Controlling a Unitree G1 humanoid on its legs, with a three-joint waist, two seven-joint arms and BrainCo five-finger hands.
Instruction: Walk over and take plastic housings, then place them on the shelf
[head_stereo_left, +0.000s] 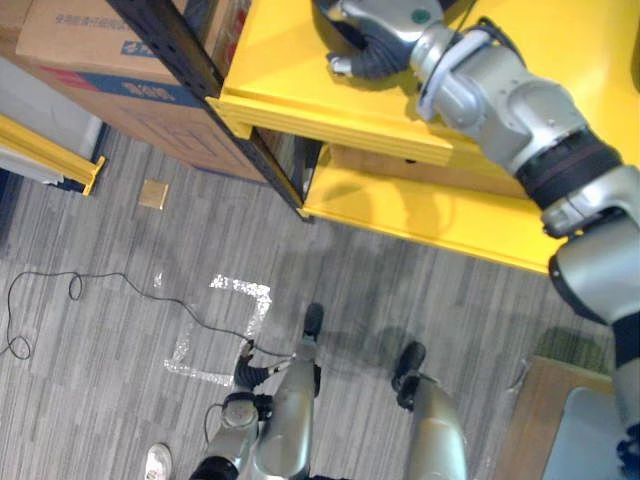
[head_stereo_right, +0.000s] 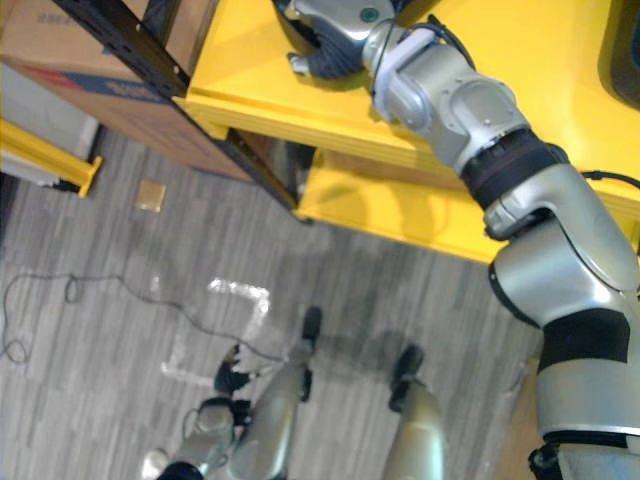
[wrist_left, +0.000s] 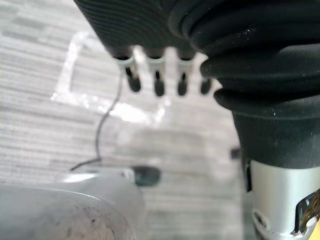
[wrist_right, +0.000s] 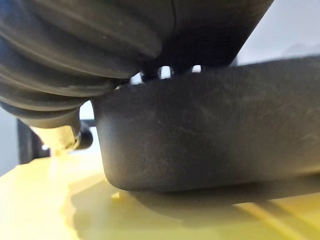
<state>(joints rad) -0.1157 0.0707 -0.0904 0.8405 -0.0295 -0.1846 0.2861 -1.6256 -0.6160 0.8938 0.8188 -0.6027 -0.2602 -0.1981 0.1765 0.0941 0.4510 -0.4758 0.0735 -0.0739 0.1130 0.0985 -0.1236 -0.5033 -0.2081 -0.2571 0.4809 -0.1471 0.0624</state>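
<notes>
The black plastic housing (wrist_right: 210, 135) sits close under the right hand (head_stereo_left: 372, 52), by the left corner of the yellow shelf (head_stereo_left: 300, 70); whether that hand grips it cannot be told. The left hand (wrist_left: 158, 82) hangs released, fingers straight, over the grey floor (head_stereo_left: 90, 420). A cardboard box (head_stereo_left: 100, 50) stands far left behind a black post (head_stereo_left: 190, 60), and tape marks (head_stereo_left: 235, 320) lie on the floor.

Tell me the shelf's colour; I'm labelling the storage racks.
The shelf is bright yellow, seen best in the left eye view.
</notes>
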